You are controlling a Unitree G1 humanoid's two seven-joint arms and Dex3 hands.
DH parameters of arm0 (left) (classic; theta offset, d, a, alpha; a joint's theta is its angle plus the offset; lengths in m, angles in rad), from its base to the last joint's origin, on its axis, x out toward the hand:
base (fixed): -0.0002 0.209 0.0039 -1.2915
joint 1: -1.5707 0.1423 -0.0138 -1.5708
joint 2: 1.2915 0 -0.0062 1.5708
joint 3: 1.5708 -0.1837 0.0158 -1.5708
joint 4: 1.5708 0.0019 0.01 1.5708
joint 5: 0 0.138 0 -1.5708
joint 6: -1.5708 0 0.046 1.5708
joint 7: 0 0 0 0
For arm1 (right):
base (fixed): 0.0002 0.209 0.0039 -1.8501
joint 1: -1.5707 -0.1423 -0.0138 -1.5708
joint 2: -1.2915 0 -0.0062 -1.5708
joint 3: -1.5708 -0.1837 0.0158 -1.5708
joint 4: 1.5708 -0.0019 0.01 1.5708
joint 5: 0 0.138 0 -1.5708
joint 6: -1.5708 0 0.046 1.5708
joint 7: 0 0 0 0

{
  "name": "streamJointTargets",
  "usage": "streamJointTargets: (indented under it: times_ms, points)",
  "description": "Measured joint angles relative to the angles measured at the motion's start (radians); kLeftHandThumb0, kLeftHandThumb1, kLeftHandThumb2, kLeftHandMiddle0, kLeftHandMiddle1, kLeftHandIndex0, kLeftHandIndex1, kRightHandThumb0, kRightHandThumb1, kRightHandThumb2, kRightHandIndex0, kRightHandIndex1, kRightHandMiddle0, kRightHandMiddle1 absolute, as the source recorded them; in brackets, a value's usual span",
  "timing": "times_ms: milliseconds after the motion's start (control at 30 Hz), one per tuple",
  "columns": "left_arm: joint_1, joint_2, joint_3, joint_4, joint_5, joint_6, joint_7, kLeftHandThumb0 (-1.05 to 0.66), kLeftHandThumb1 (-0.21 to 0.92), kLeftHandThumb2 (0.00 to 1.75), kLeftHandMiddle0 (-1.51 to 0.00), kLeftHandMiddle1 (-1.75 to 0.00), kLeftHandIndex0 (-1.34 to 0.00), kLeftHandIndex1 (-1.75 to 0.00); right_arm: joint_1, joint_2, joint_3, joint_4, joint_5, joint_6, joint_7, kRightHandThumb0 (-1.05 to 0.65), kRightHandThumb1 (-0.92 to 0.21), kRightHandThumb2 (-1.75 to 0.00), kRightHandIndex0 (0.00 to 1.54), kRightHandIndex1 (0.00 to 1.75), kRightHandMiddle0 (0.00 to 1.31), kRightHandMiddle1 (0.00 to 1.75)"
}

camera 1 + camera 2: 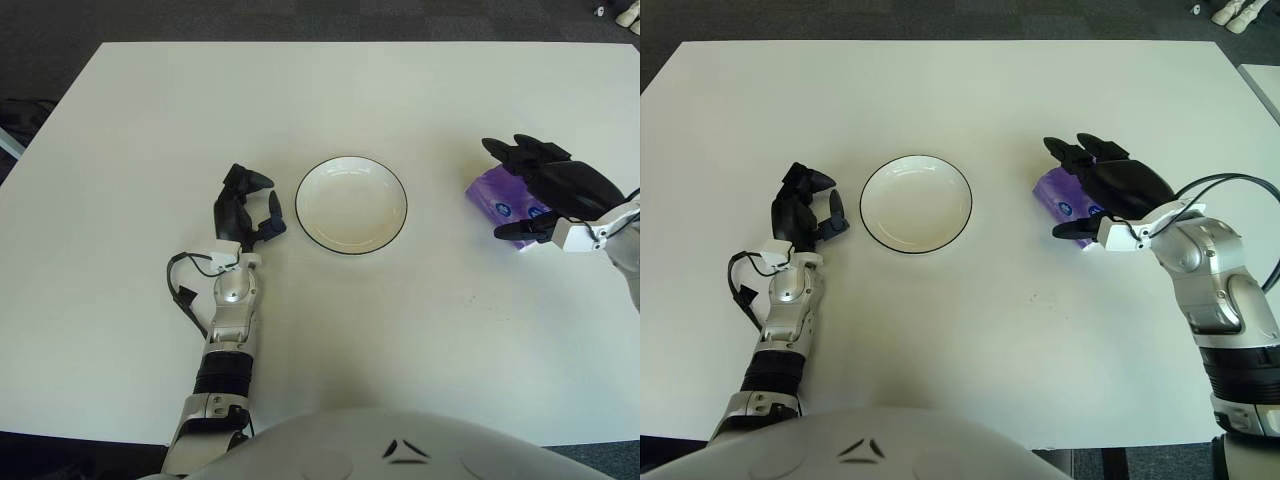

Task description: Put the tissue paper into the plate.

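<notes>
A purple tissue pack (486,190) lies on the white table, to the right of a white plate with a dark rim (351,205) that is empty. My right hand (515,190) is over the pack's right part. Its fingers reach past the pack's far edge, its thumb sits at the near edge, and they are spread, not closed on it. Much of the pack is hidden under the palm. My left hand (250,205) shows just left of the plate, fingers relaxed and holding nothing.
The white table (350,330) stretches wide around the plate. A black cable (185,285) loops beside my left forearm. The dark floor lies beyond the table's far edge.
</notes>
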Motion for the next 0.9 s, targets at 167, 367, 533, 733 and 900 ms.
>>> streamJointTargets:
  times_ms: [167, 367, 533, 733, 900]
  points:
    - [0.001, 0.0, 0.001, -0.002, 0.0, 0.005, 0.0, -0.47, 0.34, 1.29, -0.86, -1.75, -0.59, -1.75, -0.057, 0.022, 0.069, 0.177, -0.028, -0.066, -0.074, -1.05, -0.72, -0.47, 0.0, 0.0, 0.0, 0.0]
    - [0.004, 0.0, 0.003, -0.005, 0.0, 0.01, 0.002, -0.47, 0.34, 1.3, -0.85, -1.75, -0.59, -1.75, -0.107, 0.03, 0.096, 0.267, -0.023, -0.105, -0.11, -1.05, -0.7, -0.48, 0.0, 0.0, 0.0, 0.0]
    - [0.007, 0.0, 0.006, -0.007, 0.0, 0.012, 0.003, -0.47, 0.36, 1.28, -0.85, -1.75, -0.58, -1.75, -0.14, 0.03, 0.118, 0.346, -0.019, -0.143, -0.138, -1.05, -0.66, -0.55, 0.0, 0.0, 0.0, 0.07]
    - [0.013, 0.001, 0.01, -0.011, 0.0, 0.014, 0.004, -0.46, 0.37, 1.26, -0.83, -1.75, -0.57, -1.75, -0.197, 0.041, 0.149, 0.473, -0.01, -0.195, -0.19, -1.04, -0.63, -0.58, 0.0, 0.0, 0.0, 0.15]
    - [0.017, 0.002, 0.011, -0.015, 0.0, 0.014, 0.004, -0.46, 0.38, 1.26, -0.83, -1.75, -0.56, -1.75, -0.228, 0.046, 0.162, 0.527, 0.004, -0.212, -0.197, -1.04, -0.62, -0.6, 0.0, 0.0, 0.0, 0.14]
